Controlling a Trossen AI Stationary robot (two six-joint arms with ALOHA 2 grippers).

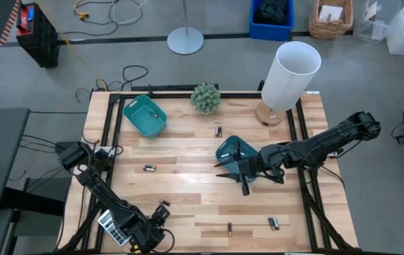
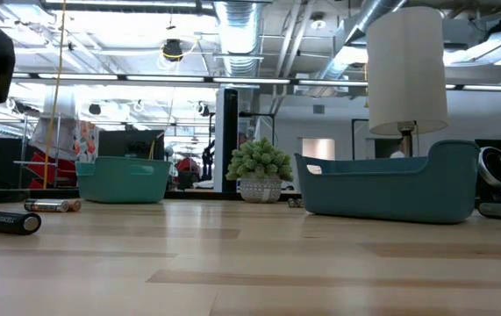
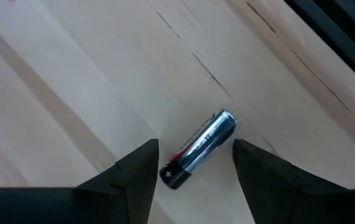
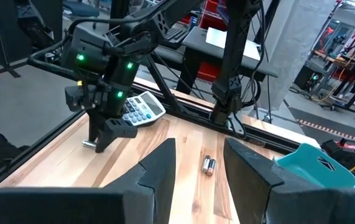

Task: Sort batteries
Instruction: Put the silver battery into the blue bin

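We see a dark battery with a silvery end (image 3: 199, 149) lying flat on the tabletop (image 1: 187, 152) between the two spread fingers of the left claw (image 3: 196, 171), which stands open around it at the tabletop's near left corner, untouched as far as we can tell. In the high view that left claw (image 1: 152, 234) sits just beside the grey calculator (image 1: 111, 225). Other batteries lie scattered about: a pair left of centre, a pair near the plant, one (image 1: 230, 228) and a pair toward the near edge. The right wrist view shows a pair of cells (image 4: 209, 164) lying side by side on the wood beyond the right claw (image 4: 199, 165), whose fingers stand apart and grip nothing. In the high view the right claw (image 1: 233, 170) hangs at mid-tabletop, just beside a teal tray (image 1: 231, 150). A second teal tray (image 1: 145, 117) rests at the far left and seems to hold a small cell, though we cannot be sure. A small green plant (image 1: 206, 98) and a white lamp (image 1: 289, 74) stand along the far edge.
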